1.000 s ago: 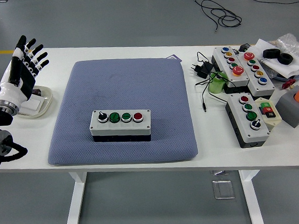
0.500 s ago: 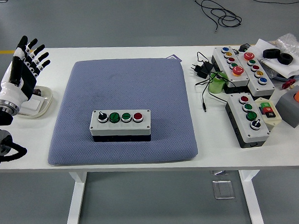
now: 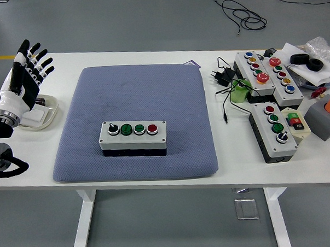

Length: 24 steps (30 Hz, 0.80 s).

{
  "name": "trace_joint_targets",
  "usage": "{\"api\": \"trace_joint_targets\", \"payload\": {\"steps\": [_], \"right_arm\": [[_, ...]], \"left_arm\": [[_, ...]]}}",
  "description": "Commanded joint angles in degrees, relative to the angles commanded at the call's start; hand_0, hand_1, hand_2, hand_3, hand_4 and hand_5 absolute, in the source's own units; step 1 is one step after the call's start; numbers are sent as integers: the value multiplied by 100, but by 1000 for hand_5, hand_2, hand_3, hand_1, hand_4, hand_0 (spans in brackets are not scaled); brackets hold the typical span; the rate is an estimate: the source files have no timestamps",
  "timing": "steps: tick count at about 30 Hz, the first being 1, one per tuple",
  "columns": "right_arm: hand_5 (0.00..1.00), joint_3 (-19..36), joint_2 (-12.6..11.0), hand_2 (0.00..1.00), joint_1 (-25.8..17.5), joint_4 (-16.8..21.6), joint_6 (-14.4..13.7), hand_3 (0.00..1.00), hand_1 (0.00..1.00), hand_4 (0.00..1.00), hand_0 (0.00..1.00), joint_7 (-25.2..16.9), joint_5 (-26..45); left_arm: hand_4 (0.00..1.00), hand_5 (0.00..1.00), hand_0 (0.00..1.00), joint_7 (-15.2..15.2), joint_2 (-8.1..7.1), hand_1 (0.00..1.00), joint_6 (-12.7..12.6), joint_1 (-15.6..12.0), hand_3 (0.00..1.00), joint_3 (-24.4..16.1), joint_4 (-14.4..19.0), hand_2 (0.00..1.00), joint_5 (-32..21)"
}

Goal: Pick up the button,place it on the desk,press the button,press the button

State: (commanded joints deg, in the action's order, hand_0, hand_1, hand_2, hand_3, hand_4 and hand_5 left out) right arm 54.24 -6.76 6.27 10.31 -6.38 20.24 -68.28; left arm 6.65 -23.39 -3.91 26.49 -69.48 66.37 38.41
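While your white table (image 3: 151, 54) carried everything, its middle was taken up by the blue-grey pad (image 3: 135, 122). You had the grey button box (image 3: 133, 137) lying on the near half of that pad, with a black knob, two green buttons and a red button in a row on top. At the right end of the table you could see three more button boxes: two side by side at the far right (image 3: 266, 75) and one nearer (image 3: 276, 129), with a black power adapter (image 3: 220, 77) and its cord just left of them. Your left hand (image 3: 24, 72) was raised at the table's left edge with its fingers spread wide, holding nothing, above a small white dish (image 3: 41, 113). It was well apart from the button box.
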Motion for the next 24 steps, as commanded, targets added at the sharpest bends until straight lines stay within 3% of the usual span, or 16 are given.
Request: {"api": "trace_joint_targets", "payload": {"steps": [24], "right_arm": [[245,14,-17,623,-85,0,-10,570,549,306,629,-26,24]], "left_arm": [[763,998,909,-72,-7,943,96,-94,998,130,-50,989,14]]}}
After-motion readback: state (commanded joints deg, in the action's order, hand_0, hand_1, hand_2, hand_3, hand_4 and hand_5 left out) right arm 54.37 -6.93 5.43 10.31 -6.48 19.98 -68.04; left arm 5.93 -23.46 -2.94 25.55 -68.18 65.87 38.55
